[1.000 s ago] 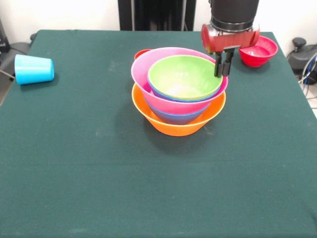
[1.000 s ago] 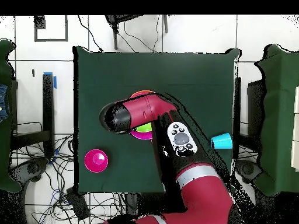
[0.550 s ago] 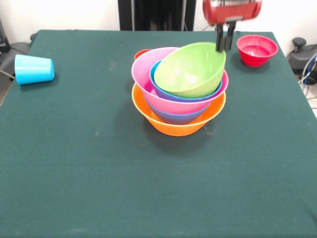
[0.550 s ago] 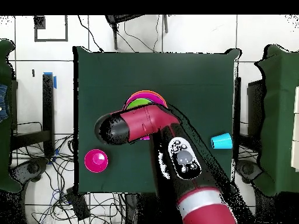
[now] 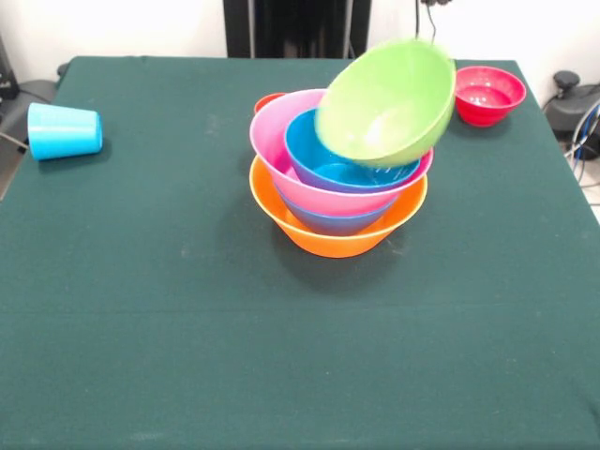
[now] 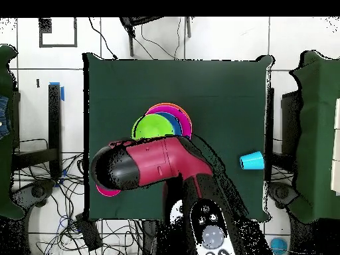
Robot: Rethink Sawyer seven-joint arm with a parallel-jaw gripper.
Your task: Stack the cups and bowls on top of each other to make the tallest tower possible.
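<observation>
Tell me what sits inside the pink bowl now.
A blue bowl is nested in the pink bowl. The lifted, tilted lime green bowl covers its far right side; anything beneath the blue bowl is hidden.

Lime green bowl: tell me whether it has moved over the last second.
Yes. The lime green bowl has lifted up out of the blue bowl in the tower and tilted, shifting toward the small red bowl.

In the front view the tower (image 5: 337, 202) stands mid-desk (image 5: 187, 328), a bowl (image 5: 352, 169) nested on top. A lifted bowl (image 5: 386, 101) hangs tilted above its right rim. A cup (image 5: 64, 130) lies on its side far left. A small bowl (image 5: 487, 94) sits behind and right of the tower.
</observation>
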